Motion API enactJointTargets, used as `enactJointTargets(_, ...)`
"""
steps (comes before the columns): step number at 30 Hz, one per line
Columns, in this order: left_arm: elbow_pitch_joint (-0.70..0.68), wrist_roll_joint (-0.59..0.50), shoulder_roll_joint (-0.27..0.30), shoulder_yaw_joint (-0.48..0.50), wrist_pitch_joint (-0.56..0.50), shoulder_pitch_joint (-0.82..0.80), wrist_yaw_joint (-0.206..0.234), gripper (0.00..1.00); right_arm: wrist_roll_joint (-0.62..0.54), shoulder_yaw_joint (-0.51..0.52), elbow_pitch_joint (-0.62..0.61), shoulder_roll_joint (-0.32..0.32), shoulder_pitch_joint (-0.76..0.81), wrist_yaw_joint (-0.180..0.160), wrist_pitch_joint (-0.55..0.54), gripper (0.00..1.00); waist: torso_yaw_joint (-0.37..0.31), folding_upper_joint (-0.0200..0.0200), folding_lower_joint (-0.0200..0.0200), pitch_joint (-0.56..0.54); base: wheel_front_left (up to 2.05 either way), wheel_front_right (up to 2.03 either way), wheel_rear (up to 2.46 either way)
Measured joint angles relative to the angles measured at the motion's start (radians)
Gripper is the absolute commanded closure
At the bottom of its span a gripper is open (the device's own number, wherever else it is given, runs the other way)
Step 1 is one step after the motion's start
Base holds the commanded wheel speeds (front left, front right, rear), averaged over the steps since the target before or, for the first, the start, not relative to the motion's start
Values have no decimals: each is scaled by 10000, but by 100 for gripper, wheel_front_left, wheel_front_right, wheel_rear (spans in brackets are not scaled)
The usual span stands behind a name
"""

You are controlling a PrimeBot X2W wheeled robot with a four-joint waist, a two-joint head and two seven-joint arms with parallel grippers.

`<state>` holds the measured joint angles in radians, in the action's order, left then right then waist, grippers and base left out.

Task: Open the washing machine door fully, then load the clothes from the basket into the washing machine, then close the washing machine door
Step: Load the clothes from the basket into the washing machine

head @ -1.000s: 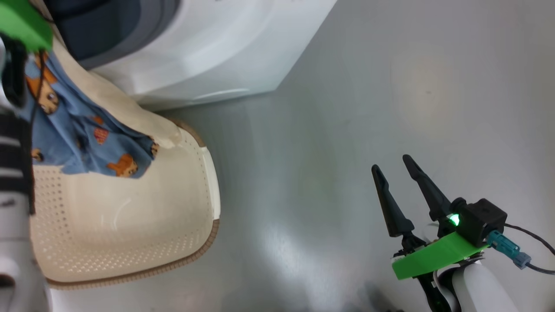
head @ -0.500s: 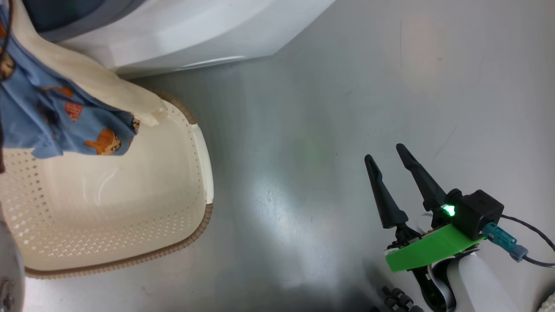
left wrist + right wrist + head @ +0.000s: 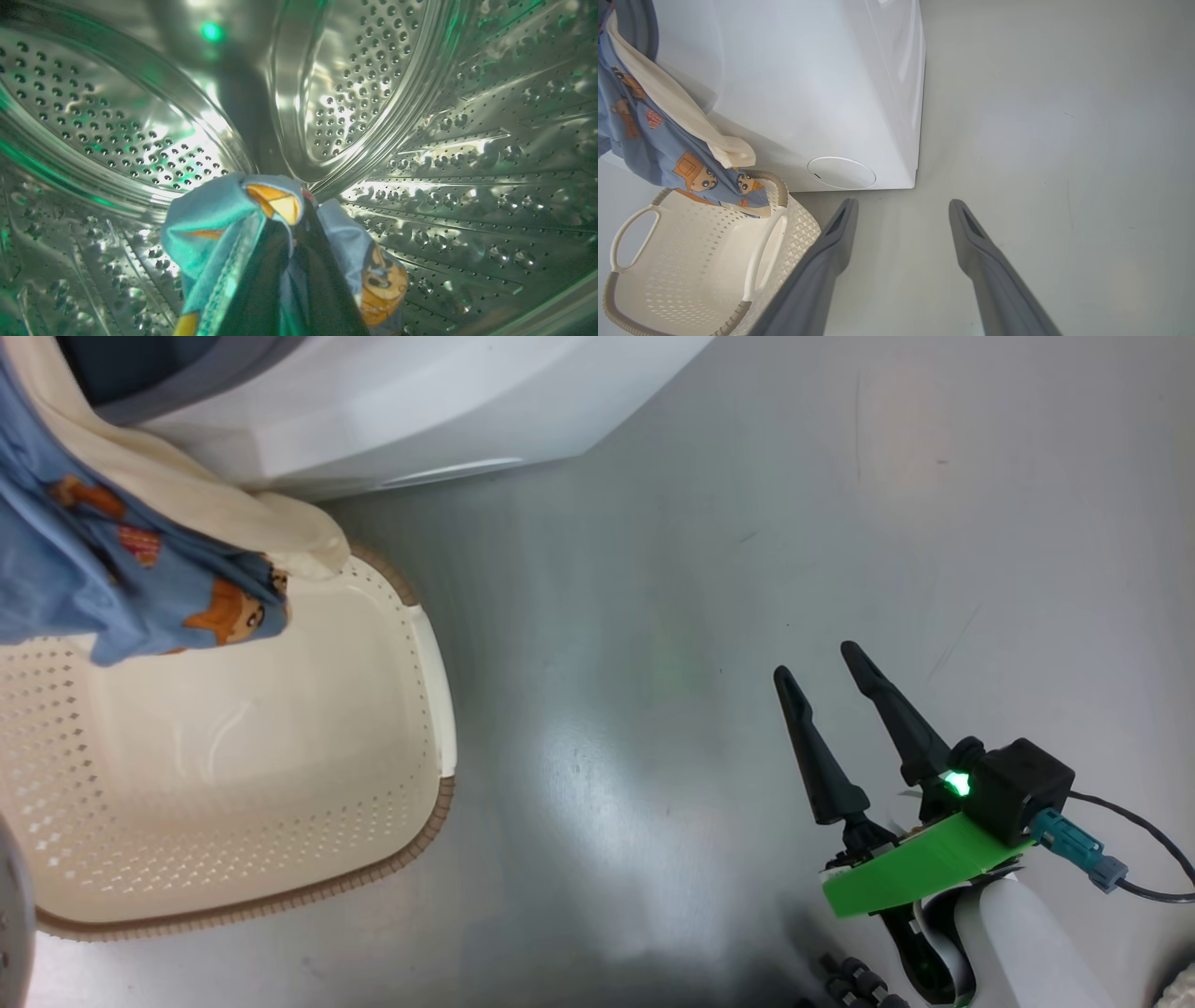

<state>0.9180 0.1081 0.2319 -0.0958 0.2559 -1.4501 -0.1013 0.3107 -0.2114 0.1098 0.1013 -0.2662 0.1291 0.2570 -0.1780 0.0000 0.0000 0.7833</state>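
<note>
**Bundle in the drum, tail hanging outside**

The left gripper [image 3: 299, 219] has its jaws clamped together on the soft light-blue clothes printed with orange-brown bears [image 3: 205, 219]. It holds the bunch up inside the perforated steel drum [image 3: 444, 186] of the big white front-loading washing machine [image 3: 420, 411].

Outside, the rest of the same clothes [image 3: 112, 588], along with a cream-beige cloth piece [image 3: 187, 504], trails from the machine's mouth. It runs over the grey rubber ring [image 3: 215, 364] and down to the far rim of the small cream-white perforated plastic basket [image 3: 439, 812]. The cloth lies on that rim. The basket's inside is bare where it can be seen, so this looks like the last of the load.

Well to the right, the right gripper [image 3: 814, 660] hangs idle above the grey floor [image 3: 747, 523], its jaws apart and holding nothing.

The risk lies in that hanging tail. If the bunch is let go here, the weight of the tail could drag it back out over the ring. The cream piece is only draped and could slide off onto the floor beside the basket. Any cloth left across the ring would be pinched when the door is closed.
</note>
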Motion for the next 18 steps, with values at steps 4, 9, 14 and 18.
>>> enactJointTargets(4, 322, 278, -105, 146, 2, 72, 92, 0, 0, 33, 40, 8, 0, 0, 0, 0, 79, 0, 0, -135, 0, 0, 0)
enactJointTargets(9, 458, 387, -293, 167, 4, 397, 102, 0, 0, 115, 65, 19, 0, 0, 0, 0, 256, 0, 1, -361, 0, 0, 0)
enactJointTargets(14, 176, 393, -468, 151, 4, 1059, 102, 0, 0, 236, 130, 19, 6, 0, 0, 0, 427, 0, 0, -714, 0, 0, 0)
enactJointTargets(18, -102, 458, -593, 153, 4, 1686, 102, 0, 0, 267, 215, 23, 23, 0, 0, 0, 564, 0, 0, -1077, 0, 0, 0)
